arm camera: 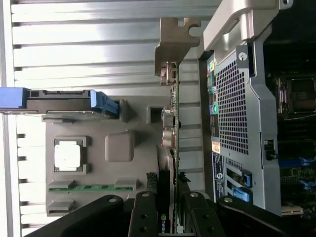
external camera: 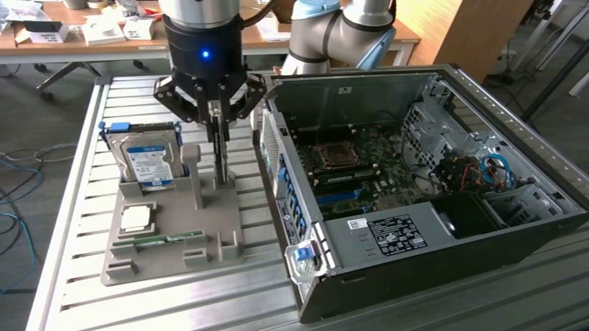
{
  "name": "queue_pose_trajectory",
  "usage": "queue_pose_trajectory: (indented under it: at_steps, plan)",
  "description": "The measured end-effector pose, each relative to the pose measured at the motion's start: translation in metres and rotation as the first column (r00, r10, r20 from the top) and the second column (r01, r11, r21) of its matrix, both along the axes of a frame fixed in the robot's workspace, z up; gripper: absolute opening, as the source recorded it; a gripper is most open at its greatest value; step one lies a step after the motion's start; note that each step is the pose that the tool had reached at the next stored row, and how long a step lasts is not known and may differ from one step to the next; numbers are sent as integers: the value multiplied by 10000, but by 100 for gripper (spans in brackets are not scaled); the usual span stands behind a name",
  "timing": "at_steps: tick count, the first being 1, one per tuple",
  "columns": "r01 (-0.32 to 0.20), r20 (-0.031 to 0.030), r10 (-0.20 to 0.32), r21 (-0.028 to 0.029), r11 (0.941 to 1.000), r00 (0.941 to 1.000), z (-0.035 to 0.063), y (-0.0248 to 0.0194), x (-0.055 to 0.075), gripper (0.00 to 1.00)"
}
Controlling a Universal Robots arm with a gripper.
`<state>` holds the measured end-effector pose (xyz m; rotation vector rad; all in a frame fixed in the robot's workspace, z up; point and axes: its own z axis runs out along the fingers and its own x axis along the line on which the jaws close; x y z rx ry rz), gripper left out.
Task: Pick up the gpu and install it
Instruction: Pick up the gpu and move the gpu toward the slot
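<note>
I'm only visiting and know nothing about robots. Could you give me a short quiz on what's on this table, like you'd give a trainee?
1. Pick one: which part is the black gripper directly over?
A) the blue-labelled silver hard drive
B) the thin dark graphics card standing on edge
C) the narrow green memory stick

2. True or false: the dark metal computer case has its side open, with the green circuit board visible inside.

3. Fill in: the square silver processor chip lies ___ in the grey plastic holder.

Key: 1 B; 2 true; 3 flat.
</note>
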<state>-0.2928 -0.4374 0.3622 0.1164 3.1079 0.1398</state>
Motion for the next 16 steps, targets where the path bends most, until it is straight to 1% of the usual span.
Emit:
queue_pose_trajectory:
  at_steps: [6,9,12,16]
  plan:
    - [0,15,0,73,10000,10000,125,46,2,26]
    - [-3,18,2,106,9999,10000,202,54,4,26]
    - [2,19,-2,119,9999,10000,304,56,5,26]
    - [0,18,0,121,9999,10000,431,56,15,26]
